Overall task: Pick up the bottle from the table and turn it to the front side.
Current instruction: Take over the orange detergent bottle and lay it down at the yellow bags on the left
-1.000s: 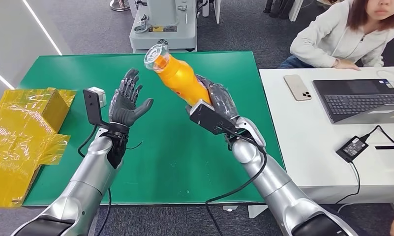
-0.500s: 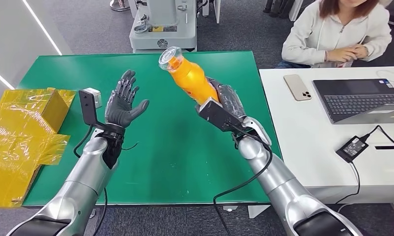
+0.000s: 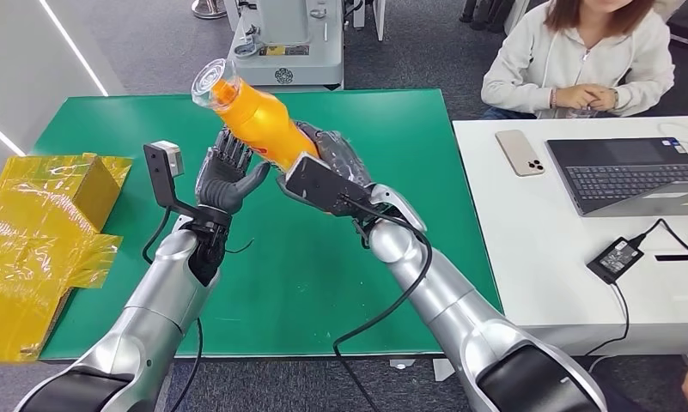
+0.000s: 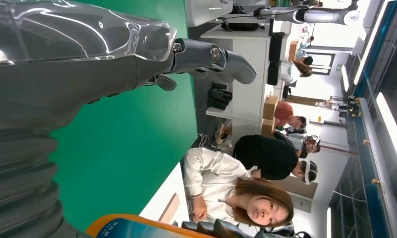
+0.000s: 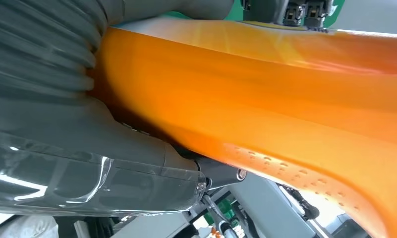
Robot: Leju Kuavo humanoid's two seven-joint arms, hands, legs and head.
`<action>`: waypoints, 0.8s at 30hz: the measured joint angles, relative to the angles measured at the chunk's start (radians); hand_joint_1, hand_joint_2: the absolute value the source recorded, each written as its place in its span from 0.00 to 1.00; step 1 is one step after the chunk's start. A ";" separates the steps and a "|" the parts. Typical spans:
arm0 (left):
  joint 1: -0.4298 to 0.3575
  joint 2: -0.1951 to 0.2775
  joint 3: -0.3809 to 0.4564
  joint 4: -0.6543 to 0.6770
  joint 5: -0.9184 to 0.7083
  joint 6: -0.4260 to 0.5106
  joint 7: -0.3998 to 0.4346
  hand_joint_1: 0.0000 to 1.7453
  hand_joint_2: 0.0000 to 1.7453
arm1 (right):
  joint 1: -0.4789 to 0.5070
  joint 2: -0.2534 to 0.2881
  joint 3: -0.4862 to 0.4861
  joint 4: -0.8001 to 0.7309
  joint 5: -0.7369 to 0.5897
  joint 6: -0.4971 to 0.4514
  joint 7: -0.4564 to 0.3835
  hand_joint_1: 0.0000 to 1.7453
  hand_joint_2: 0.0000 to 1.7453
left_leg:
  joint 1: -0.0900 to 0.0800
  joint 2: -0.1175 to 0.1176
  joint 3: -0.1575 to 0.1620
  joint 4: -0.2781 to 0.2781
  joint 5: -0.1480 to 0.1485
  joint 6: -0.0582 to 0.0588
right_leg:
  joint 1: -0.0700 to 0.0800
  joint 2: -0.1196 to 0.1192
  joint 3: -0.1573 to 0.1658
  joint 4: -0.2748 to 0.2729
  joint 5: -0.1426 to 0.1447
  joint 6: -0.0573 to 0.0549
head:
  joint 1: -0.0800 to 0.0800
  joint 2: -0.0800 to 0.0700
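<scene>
Yellow film-wrapped box sits on the tabletop's left edge. Left hand raised, palm inward, fingers apart, empty, seemingly ready to receive. Orange bottle held aloft over the tabletop's far middle, tilted, neck leaning far-left. Right hand clamps its base, likely for rotation.
</scene>
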 joint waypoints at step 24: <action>0.039 0.073 0.020 -0.066 -0.032 0.062 -0.012 0.00 1.00 | -0.004 -0.036 -0.139 0.123 -0.013 -0.123 0.000 0.99 1.00 | 0.000 0.000 0.000 0.000 0.000 0.000 | 0.000 0.000 0.000 0.000 0.000 0.000 | 0.000 0.000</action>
